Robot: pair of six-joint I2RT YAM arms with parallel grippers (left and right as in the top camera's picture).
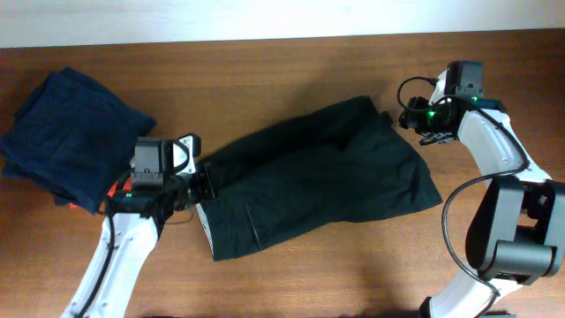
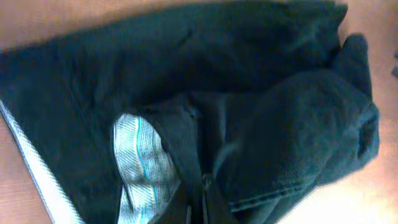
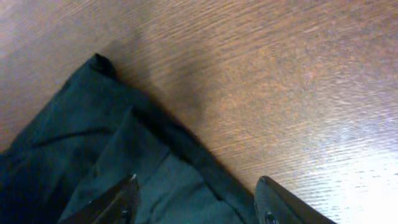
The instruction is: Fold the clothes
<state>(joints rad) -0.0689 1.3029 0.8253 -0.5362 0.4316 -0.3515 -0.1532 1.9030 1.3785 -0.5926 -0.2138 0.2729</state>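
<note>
The black shorts (image 1: 318, 177) lie spread across the middle of the table, with the pale grey waistband lining (image 1: 205, 228) at their left end. My left gripper (image 1: 203, 183) sits at that waistband edge. In the left wrist view its fingers (image 2: 196, 205) are shut on a fold of the black fabric beside the grey lining (image 2: 140, 165). My right gripper (image 1: 404, 117) is at the far right corner of the shorts. In the right wrist view its jaws (image 3: 199, 194) are open and straddle the hem of the shorts (image 3: 106, 143).
A navy-blue folded garment (image 1: 71, 132) lies at the far left. A bit of red cloth (image 1: 117, 188) peeks out beside it under the left arm. Bare wooden table (image 1: 353, 274) runs along the front, and the back edge (image 1: 265, 40) lies beyond the shorts.
</note>
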